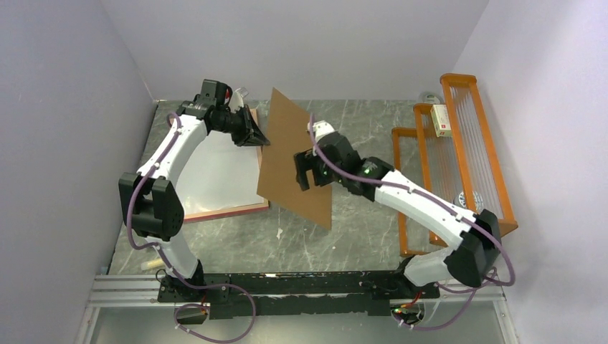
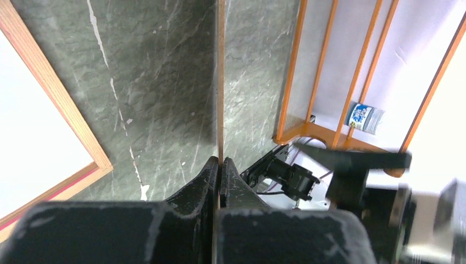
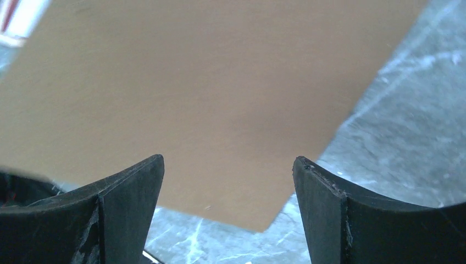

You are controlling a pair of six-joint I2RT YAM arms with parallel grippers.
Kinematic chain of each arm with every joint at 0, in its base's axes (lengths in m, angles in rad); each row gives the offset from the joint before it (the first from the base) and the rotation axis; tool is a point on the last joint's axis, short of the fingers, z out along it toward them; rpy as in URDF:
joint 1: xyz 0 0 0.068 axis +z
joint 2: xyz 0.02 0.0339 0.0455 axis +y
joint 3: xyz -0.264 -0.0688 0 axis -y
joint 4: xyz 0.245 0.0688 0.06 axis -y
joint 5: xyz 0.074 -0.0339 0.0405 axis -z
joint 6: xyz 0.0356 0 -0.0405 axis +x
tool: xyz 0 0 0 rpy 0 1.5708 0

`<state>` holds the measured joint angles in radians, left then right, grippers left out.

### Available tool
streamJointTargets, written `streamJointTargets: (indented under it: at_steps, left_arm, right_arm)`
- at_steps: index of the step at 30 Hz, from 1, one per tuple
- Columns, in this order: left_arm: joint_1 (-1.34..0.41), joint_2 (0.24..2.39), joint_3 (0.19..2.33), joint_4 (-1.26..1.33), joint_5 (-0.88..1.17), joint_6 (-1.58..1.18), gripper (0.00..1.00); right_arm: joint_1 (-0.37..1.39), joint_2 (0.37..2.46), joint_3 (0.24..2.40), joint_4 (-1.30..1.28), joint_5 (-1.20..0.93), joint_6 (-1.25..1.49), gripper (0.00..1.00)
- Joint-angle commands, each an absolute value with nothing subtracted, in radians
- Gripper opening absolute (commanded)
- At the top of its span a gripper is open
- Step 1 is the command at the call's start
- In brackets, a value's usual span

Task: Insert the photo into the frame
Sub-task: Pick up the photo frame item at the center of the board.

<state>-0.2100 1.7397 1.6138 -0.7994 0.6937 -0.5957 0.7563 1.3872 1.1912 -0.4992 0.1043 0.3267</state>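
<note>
Brown backing board [image 1: 287,136] pinched by shut left fingers [image 2: 204,179]; right fingers [image 3: 129,198] wide open, empty. Photo [image 1: 215,168], white side up in frame [image 1: 229,208], looks thin and floppy: take by edge.

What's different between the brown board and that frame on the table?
The brown board is held up on edge, pinched by the left gripper; the frame lies flat on the table. The board is plain brown; the frame has a wooden rim around a white sheet. Both are thin rectangles.
</note>
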Motion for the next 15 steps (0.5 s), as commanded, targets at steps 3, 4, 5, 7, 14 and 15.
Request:
streamJointTargets:
  at_steps: [3, 4, 5, 7, 14, 15]
  left_arm:
    - [-0.206, 1.755, 1.697, -0.811, 0.681, -0.687, 0.03]
    - [-0.206, 1.760, 1.700, -0.813, 0.682, -0.694, 0.03]
    - [-0.206, 1.764, 1.704, -0.817, 0.682, -0.698, 0.03]
    - [-0.206, 1.772, 1.709, -0.819, 0.682, -0.710, 0.03]
    - [-0.206, 1.782, 1.718, -0.832, 0.707, -0.736, 0.03]
    - [-0.206, 1.783, 1.718, -0.832, 0.712, -0.742, 0.02]
  right_arm:
    - [1.011, 1.344, 1.239, -0.474, 0.348, 0.222, 0.91]
    - [1.047, 1.353, 1.241, -0.483, 0.387, 0.222, 0.91]
    - [1.080, 1.363, 1.240, -0.492, 0.422, 0.222, 0.91]
    - [1.130, 1.381, 1.234, -0.501, 0.478, 0.222, 0.91]
    - [1.246, 1.456, 1.205, -0.478, 0.644, 0.184, 0.90]
    - [1.256, 1.470, 1.194, -0.465, 0.671, 0.173, 0.89]
